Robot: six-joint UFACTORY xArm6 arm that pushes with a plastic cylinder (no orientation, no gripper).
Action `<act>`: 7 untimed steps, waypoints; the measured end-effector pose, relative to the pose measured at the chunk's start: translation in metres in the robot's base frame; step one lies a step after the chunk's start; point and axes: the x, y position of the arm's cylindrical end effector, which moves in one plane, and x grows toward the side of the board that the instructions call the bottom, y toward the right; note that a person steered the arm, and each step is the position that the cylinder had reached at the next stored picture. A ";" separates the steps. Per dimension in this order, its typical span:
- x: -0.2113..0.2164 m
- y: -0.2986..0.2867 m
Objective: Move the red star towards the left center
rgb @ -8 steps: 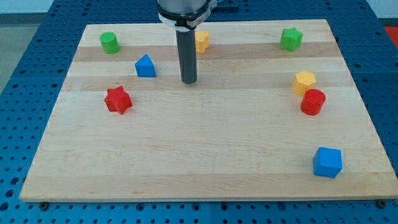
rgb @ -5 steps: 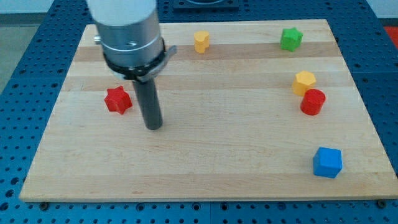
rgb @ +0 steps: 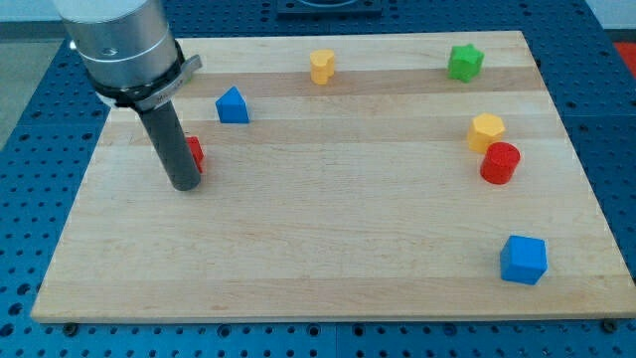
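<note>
Red star (rgb: 195, 152) is sitting at the board's left side, about mid-height — mostly hidden behind the rod, only a sliver showing at the rod's right edge. My tip (rgb: 186, 185) is resting on the wooden board (rgb: 328, 249), just at the view's bottom-left of the star, seemingly touching or nearly so; contact cannot be confirmed. No jaws here, nothing held — the tool is a bare rod pressing on the table.

Blue triangular block (rgb: 232, 105) is lying up and to the right of the star, apart from it. Well clear on the right: yellow block (rgb: 487, 130) touching red cylinder (rgb: 500, 163), blue cube (rgb: 523, 260), green star (rgb: 463, 62); another yellow block (rgb: 321, 66) near the top.

Risks, as judged: the tip is standing on the star's left-lower side, so any push from here is likely driving it rightward or upward — away from left centre, possibly into the blue triangular block. An off-centre nudge could also spin the star off the rod.
</note>
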 end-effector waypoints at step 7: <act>-0.056 0.030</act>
